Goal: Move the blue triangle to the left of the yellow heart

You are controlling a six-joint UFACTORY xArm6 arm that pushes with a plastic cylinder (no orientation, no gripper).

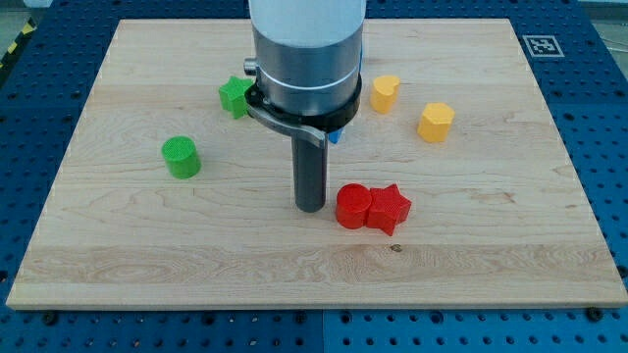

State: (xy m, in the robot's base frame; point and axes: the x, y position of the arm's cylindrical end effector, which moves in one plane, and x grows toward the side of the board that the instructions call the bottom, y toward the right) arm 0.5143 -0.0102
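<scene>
The yellow heart (385,93) lies on the wooden board (147,245) right of the arm's body. Only a small sliver of a blue block (335,136) shows under the arm's right edge; its shape is hidden, and it sits left of and below the heart. My tip (310,206) rests on the board well below that blue sliver, just left of the red cylinder (353,207).
A red star (389,208) touches the red cylinder's right side. A yellow hexagon block (436,122) lies right of the heart. A green star (235,96) is at the arm's left edge. A green cylinder (182,157) stands at the view's left.
</scene>
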